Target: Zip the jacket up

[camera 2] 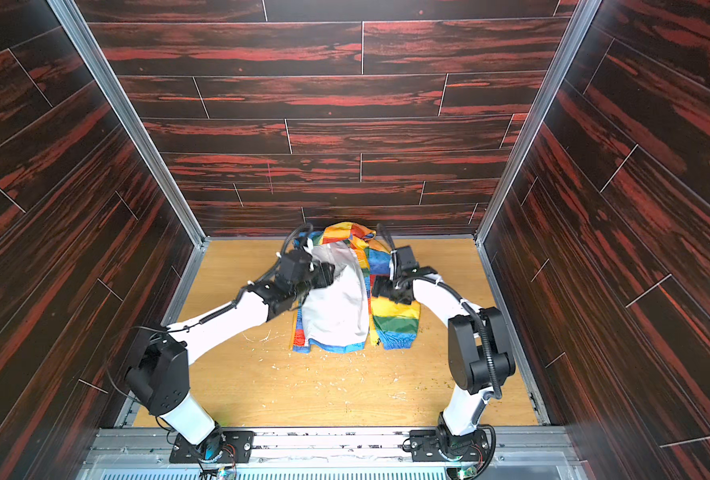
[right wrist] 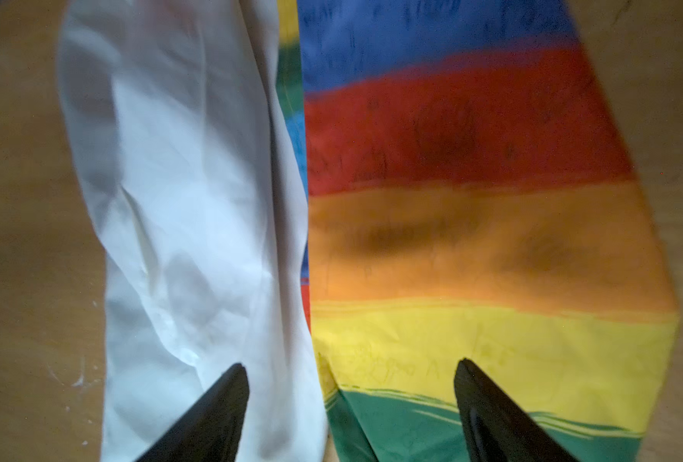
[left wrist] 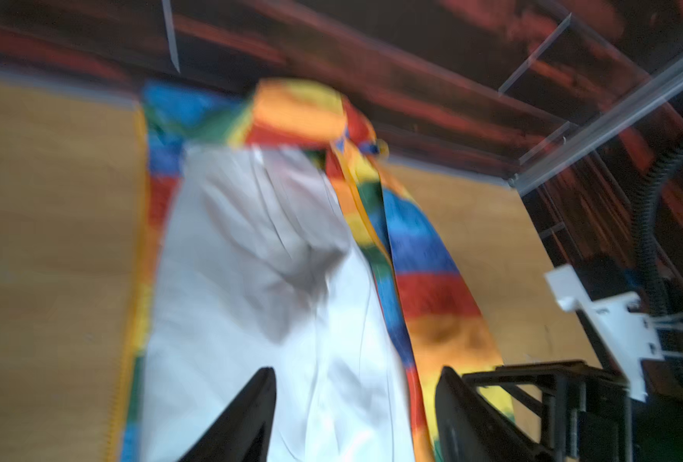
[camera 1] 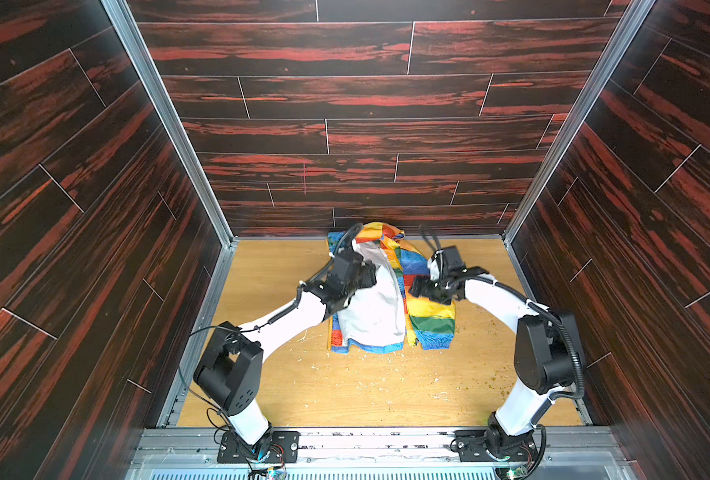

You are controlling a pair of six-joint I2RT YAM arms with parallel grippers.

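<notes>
Jacket (camera 1: pixel 387 250) lies mid far edge of bench (camera 1: pixel 345 395), collar end against back wall (camera 1: pixel 345 124), hem twd near edge. It's unzipped: one front flap turned over w/ white lining (camera 1: pixel 374 311) up, striped flap (camera 1: pixel 432 316) beside it. The left hand (camera 1: pixel 365 274) is over the lining, jaws apart, nothing held. The right hand (camera 1: pixel 417 286) is over the striped flap by its inner edge, jaws wide, empty. Both arms bend in twd the middle.
</notes>
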